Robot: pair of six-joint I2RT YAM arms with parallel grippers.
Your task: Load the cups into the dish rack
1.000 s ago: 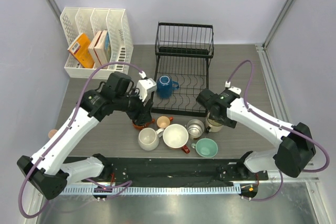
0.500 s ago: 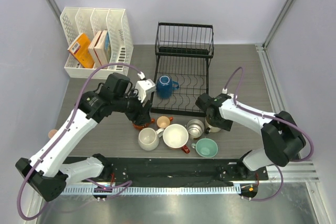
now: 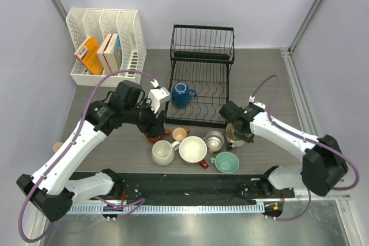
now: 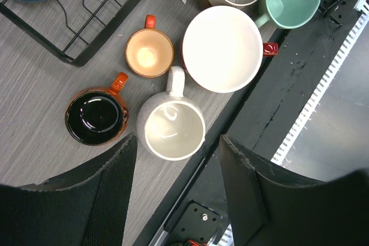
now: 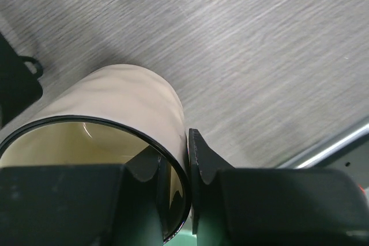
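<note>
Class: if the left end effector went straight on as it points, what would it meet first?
Probably the small white mug, which stands upright in line with the open left end effector. How far off it is remains unclear.

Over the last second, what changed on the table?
The right end effector closed on the cream mug, one finger inside the rim and one outside, and its arm shifted slightly. The left end effector stays open above the other mugs, which have not moved. The blue cup stays in the dish rack.
</note>
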